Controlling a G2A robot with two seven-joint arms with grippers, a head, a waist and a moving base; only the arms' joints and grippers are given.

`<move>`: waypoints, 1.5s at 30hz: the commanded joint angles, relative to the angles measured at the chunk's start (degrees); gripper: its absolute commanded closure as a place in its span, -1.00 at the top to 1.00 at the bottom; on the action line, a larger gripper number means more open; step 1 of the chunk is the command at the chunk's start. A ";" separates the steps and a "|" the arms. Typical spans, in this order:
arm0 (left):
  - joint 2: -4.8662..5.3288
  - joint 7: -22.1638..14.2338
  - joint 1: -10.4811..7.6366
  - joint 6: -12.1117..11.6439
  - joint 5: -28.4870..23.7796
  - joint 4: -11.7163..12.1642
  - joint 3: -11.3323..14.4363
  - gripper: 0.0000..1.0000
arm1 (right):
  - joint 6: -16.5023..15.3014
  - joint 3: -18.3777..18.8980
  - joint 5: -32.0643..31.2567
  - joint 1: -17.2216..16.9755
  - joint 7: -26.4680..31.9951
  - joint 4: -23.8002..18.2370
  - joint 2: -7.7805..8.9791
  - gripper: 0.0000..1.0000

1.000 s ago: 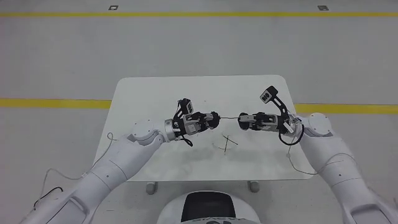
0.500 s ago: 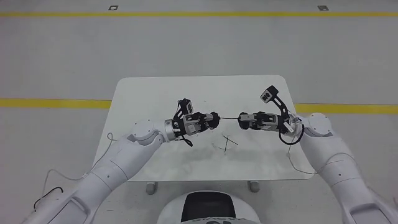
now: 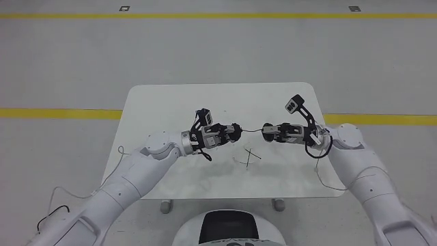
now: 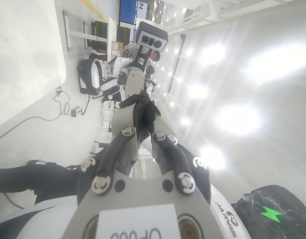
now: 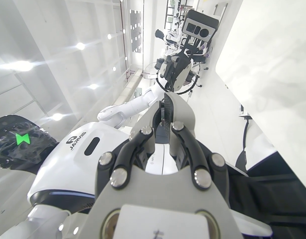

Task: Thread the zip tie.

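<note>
Two thin black plastic straps point(image 3: 250, 156) lie crossed on the near middle of the white rectangular table point(image 3: 171, 102); just beyond them, above the table's middle, both arms meet tip to tip. From the near left the left arm comes in to a bent elbow and lays its forearm level, pointing right; the left gripper point(image 3: 236, 131) has its fingers point(image 4: 124, 120) drawn together, pinching one end of the thin black plastic zip tie point(image 3: 250, 130). From the near right the right arm mirrors it, elbow bent, forearm level and pointing left; the right gripper point(image 3: 265, 130) faces the left one, near it but apart, its fingers point(image 5: 182, 110) likewise together on the tie's other end. The zip tie spans the air between the two sets of fingertips, nearly straight with a slight bow, clear of the tabletop and of the crossed straps. Farther off, a yellow stripe point(image 3: 61, 113) runs across the grey floor to the left and right of the table; a second yellow stripe point(image 3: 218, 16) lies beyond it.
</note>
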 commanded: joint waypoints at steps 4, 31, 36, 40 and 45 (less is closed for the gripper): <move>-0.14 -0.16 0.09 -0.27 0.47 -0.05 -0.28 1.00 | 0.00 -0.16 -0.06 0.11 0.00 0.08 0.00 -1.00; -0.23 -1.66 0.26 0.27 7.04 -1.81 -0.27 1.00 | 1.30 -5.89 2.70 0.80 -0.09 -1.88 1.07 -1.00; -0.23 -1.33 0.25 0.07 7.24 -1.77 -0.34 1.00 | 1.18 -5.87 2.60 0.81 0.00 -1.91 1.08 -1.00; -0.27 0.04 0.58 0.15 7.91 -2.52 -0.32 1.00 | 1.98 -5.80 2.31 -0.06 -1.80 -3.51 1.07 -1.00; -0.24 -0.07 0.78 -0.04 8.74 -3.00 -0.56 1.00 | 2.95 -5.26 2.44 -0.62 -1.04 -4.46 1.21 -1.00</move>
